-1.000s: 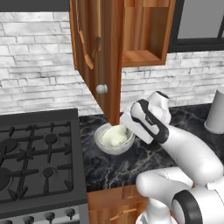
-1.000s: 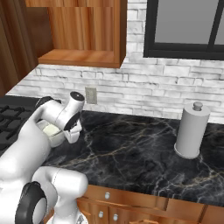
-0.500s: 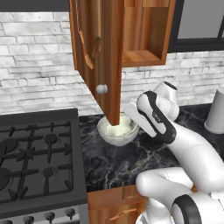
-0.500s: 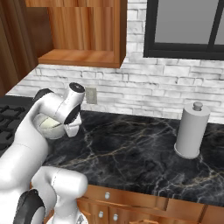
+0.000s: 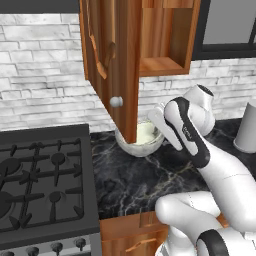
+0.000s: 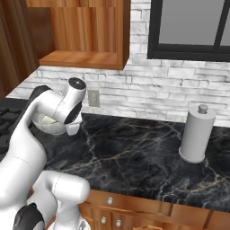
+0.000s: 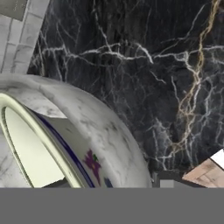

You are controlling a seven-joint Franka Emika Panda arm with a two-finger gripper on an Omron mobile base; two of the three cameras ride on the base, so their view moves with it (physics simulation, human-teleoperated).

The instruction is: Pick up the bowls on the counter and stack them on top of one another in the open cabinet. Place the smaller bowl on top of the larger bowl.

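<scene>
Reddish wood cabinet point(image 5: 165, 35) hangs open above the black marble counter point(image 6: 134, 152), over which the larger bowl point(image 5: 131, 146) is raised with the smaller bowl point(image 5: 148, 133) nested inside, likely stiff, smooth and breakable (best pinched at the rim); the gripper's jaws hold the bowls by the rim.

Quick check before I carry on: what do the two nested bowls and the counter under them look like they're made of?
The larger bowl looks like stone or glazed ceramic: mottled grey-white, speckled outside. The smaller bowl nested in it looks like smooth cream ceramic, patterned outside and faintly glossy, though plastic can't be ruled out. The counter looks like polished black marble, with thin white and tan veins.
</scene>
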